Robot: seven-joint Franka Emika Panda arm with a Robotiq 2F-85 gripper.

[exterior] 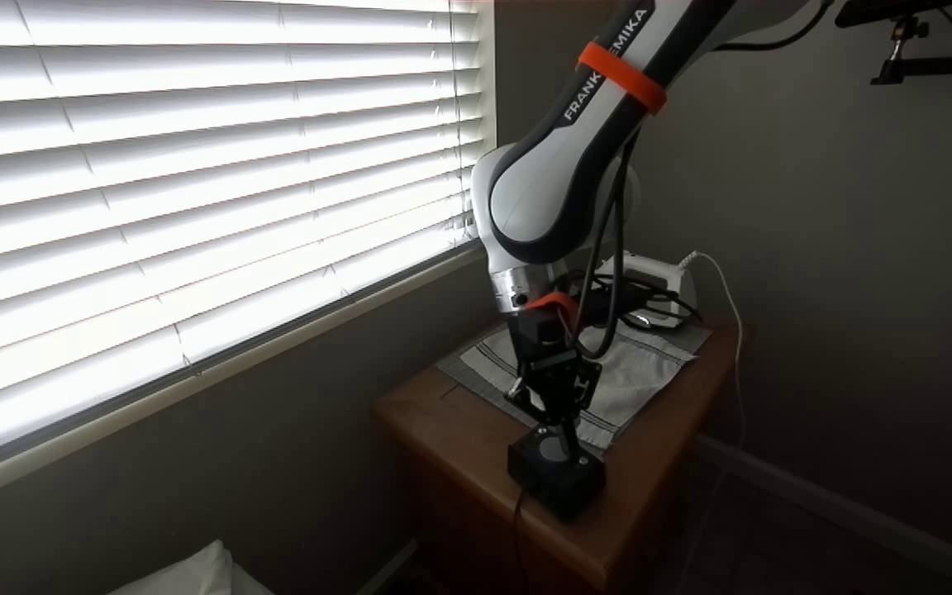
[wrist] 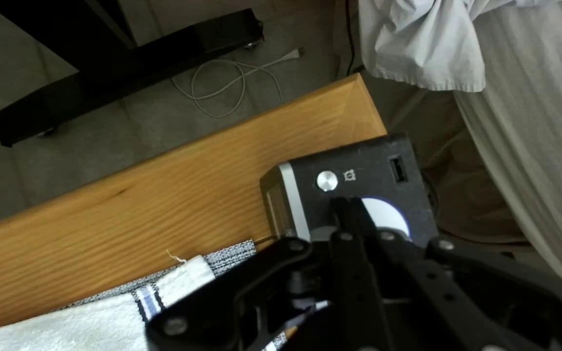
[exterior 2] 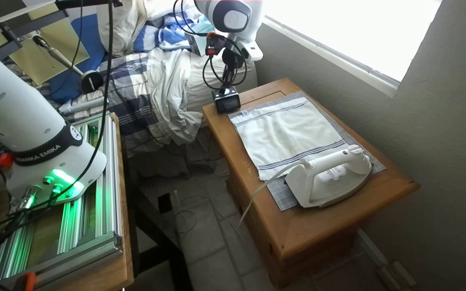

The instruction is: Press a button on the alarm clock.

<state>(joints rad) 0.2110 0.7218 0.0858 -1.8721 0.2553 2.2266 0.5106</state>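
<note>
The alarm clock (wrist: 369, 161) is black and boxy and stands at a corner of the wooden nightstand. Its top carries a round silver button (wrist: 327, 181), a white disc (wrist: 387, 214) and a small port. The clock also shows in both exterior views (exterior: 559, 487) (exterior 2: 228, 104). My gripper (wrist: 349, 201) points down over the clock's top, fingers together with nothing between them. In the wrist view its tips lie beside the silver button and cover part of the white disc. In an exterior view the gripper (exterior: 572, 454) reaches the clock's top; I cannot tell whether it touches.
A white towel (exterior 2: 289, 129) on a grey mat lies beside the clock on the nightstand (exterior 2: 281, 226). A white iron (exterior 2: 330, 178) with a cord stands at the far end. A window with blinds (exterior: 195, 165) and wall run alongside. A bed (exterior 2: 164, 89) is close by.
</note>
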